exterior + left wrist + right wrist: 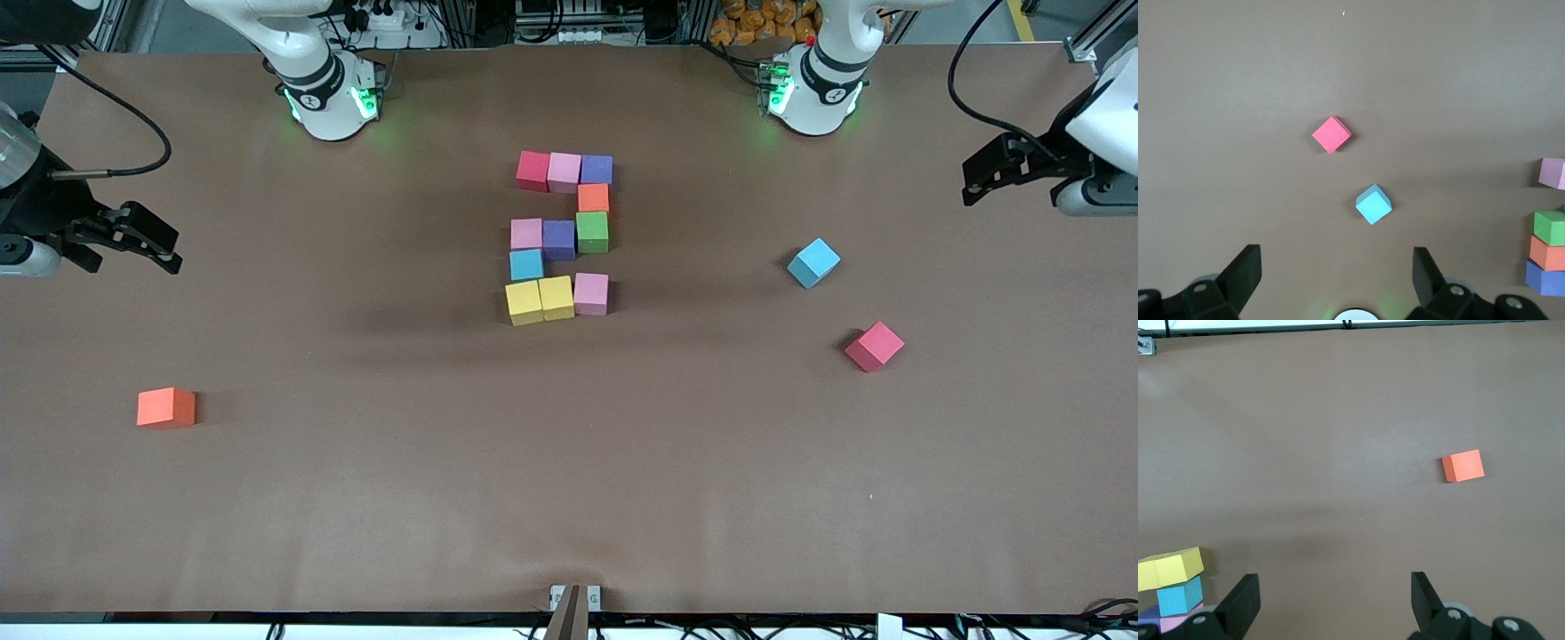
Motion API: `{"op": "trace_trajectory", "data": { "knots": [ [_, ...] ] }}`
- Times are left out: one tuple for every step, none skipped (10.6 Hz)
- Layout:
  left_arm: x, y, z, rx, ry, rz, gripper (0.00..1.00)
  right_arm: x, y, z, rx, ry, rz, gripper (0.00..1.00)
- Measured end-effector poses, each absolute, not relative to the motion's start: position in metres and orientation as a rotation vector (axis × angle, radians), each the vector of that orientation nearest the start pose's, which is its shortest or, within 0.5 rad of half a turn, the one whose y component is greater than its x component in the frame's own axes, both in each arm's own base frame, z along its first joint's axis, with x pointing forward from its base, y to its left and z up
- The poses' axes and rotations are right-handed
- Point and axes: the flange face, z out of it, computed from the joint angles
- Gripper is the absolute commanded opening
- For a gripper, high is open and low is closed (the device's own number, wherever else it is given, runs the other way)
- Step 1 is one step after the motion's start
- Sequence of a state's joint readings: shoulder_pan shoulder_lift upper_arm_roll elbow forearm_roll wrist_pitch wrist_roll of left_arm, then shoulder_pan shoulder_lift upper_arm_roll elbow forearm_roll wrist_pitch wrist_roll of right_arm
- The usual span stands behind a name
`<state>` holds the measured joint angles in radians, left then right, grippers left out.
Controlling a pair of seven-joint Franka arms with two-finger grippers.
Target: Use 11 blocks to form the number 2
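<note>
Eleven blocks form the number 2; three lie loose.

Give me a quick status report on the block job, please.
Left pincer and right pincer open, empty, waiting at table ends. Number 2 looks complete. Three spare cubes loose, nothing obstructing.

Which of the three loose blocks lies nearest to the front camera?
The loose orange block, alone toward the right arm's end of the table. The loose light blue block and the loose pink-red block lie farther from that camera, toward the left arm's end.
</note>
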<state>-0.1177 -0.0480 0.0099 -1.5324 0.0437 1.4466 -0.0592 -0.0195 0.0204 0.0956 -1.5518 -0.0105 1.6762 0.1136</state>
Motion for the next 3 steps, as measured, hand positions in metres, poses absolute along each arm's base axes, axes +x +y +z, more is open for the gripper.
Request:
{"op": "trace_trajectory", "data": {
  "knots": [
    [0.5214, -0.0515, 0.6590, -3.101, 0.056, 0.049, 1.00, 0.5701, 0.0418, 0.6320, -3.135, 0.058, -0.164, 1.00],
    [0.5205, -0.0525, 0.6590, -3.109, 0.037, 0.049, 1.00, 0.5701, 0.0418, 0.6320, -3.135, 0.058, -0.164, 1.00],
    [0.5206, -0.0535, 0.6583, -3.117, 0.029, 0.050, 1.00, 0.5701, 0.0418, 0.6320, -3.135, 0.058, -0.164, 1.00]
  ]
}}
